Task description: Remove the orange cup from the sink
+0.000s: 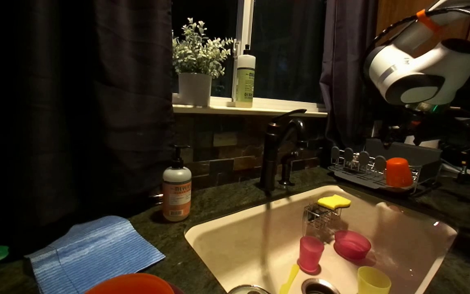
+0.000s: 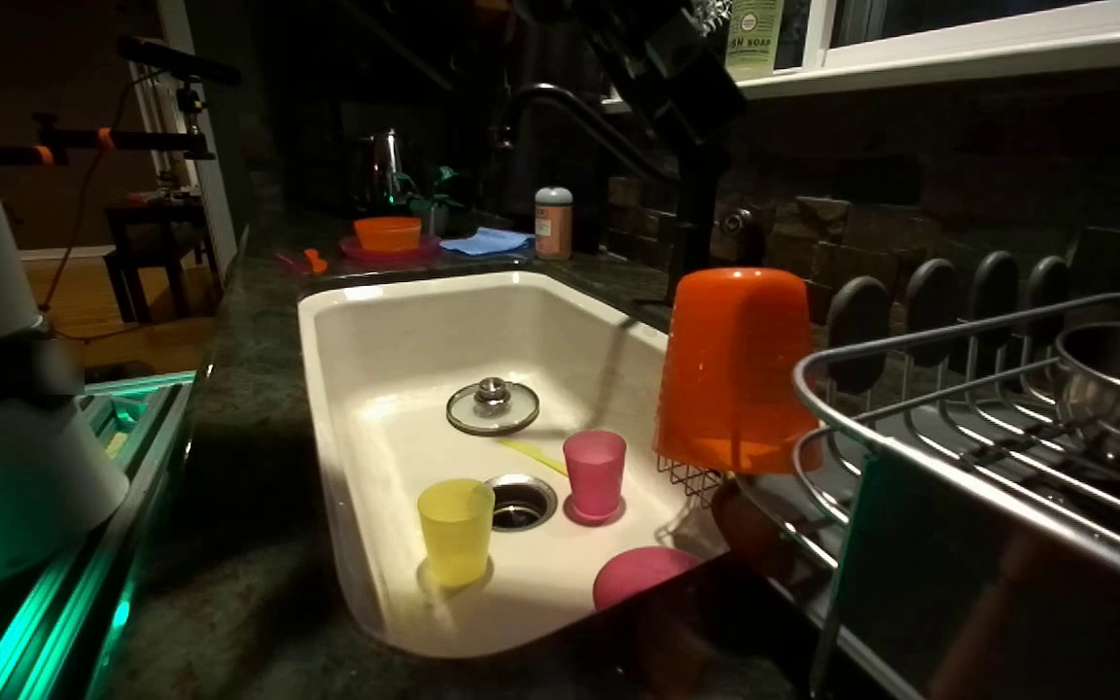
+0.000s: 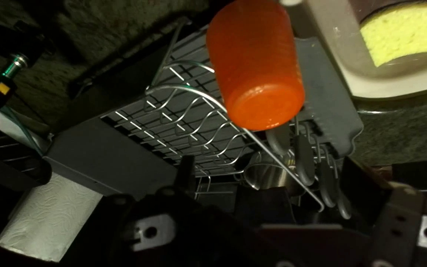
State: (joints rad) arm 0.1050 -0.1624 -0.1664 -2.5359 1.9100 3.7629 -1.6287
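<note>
The orange cup (image 1: 399,172) (image 2: 740,369) (image 3: 256,63) stands upside down at the end of the dish rack, outside the sink (image 1: 235,228) (image 2: 356,544). My gripper (image 1: 401,138) hangs above the rack, apart from the cup. In the wrist view my gripper (image 3: 272,176) has its fingers wide apart with nothing between them, and the cup lies beyond them toward the top of the picture. Inside the sink are a pink cup (image 1: 311,253) (image 2: 595,472), a yellow cup (image 1: 373,281) (image 2: 456,533) and a pink bowl (image 1: 352,245).
The wire dish rack (image 2: 920,467) holds a steel pot (image 3: 269,172) and has grey upright prongs. A dark faucet (image 1: 271,155) rises behind the sink. A sponge (image 1: 333,201) rests on a wire caddy; a glass lid (image 2: 493,408) lies in the basin. A soap bottle (image 1: 177,194) stands on the counter.
</note>
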